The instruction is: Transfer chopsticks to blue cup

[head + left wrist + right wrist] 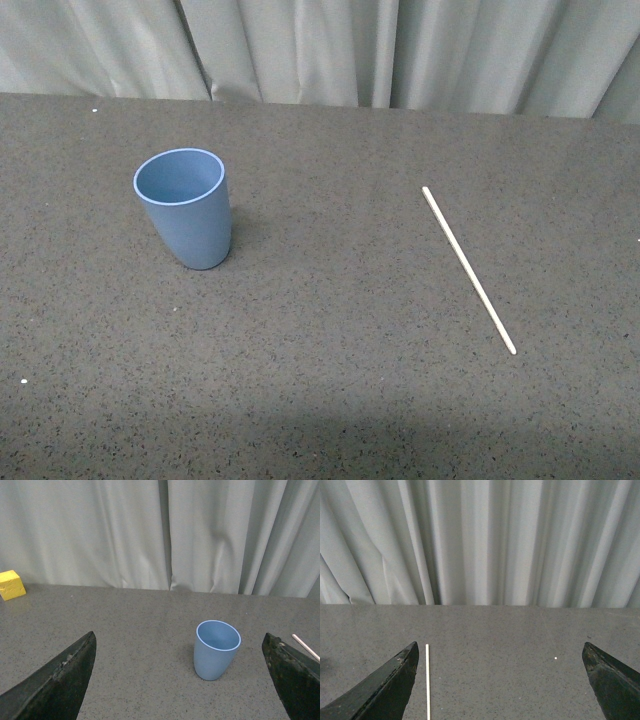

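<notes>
Grey speckled bench (320, 400), pale curtains (300, 50) behind. Spreading wide, gripping nothing: left end effector (179, 636), right end effector (500, 645). Standing upright ahead of left end effector: blue cup (185, 210). Lying flat ahead of right end effector, near one finger: chopsticks (468, 270).

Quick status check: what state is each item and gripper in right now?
blue cup: upright, empty, on the table.
chopstick: lying flat on the table, apart from the cup, not held.
left gripper: open, empty.
right gripper: open, empty.
yellow block: resting on the table, untouched.
</notes>
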Controlling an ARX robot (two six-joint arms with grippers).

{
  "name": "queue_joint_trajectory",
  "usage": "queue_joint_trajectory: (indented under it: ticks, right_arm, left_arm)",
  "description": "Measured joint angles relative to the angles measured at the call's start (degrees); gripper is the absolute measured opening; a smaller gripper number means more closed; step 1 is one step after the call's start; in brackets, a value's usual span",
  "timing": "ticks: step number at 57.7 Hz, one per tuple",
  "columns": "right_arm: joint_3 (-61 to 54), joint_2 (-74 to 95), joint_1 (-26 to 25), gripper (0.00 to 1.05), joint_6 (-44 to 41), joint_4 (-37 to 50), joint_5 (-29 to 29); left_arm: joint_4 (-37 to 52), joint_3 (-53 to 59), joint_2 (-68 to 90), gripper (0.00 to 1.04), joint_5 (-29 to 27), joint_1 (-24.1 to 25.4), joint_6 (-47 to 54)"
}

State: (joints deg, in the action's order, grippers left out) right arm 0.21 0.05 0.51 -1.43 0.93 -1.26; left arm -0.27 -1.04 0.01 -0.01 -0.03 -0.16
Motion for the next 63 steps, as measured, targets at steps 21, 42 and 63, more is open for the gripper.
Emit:
queue_joint_trajectory:
  ticks: [21, 42, 63]
  right_arm:
    - [12.72, 44.33, -0.63, 0.95, -13.38, 15.69, 10.38]
    - [43.47, 87.38, 3.39, 0.95, -8.76, 2.86, 12.28]
    - [65.31, 113.07, 8.85, 0.95, -0.61, -10.82, 7.74]
  left_arm:
    - [0.00, 0.00, -0.02, 0.98, 0.00, 0.00, 0.00]
    - [0.00, 0.00, -0.02, 0.98, 0.00, 0.00, 0.00]
    - [0.00, 0.00, -0.02, 0.98, 0.00, 0.00, 0.00]
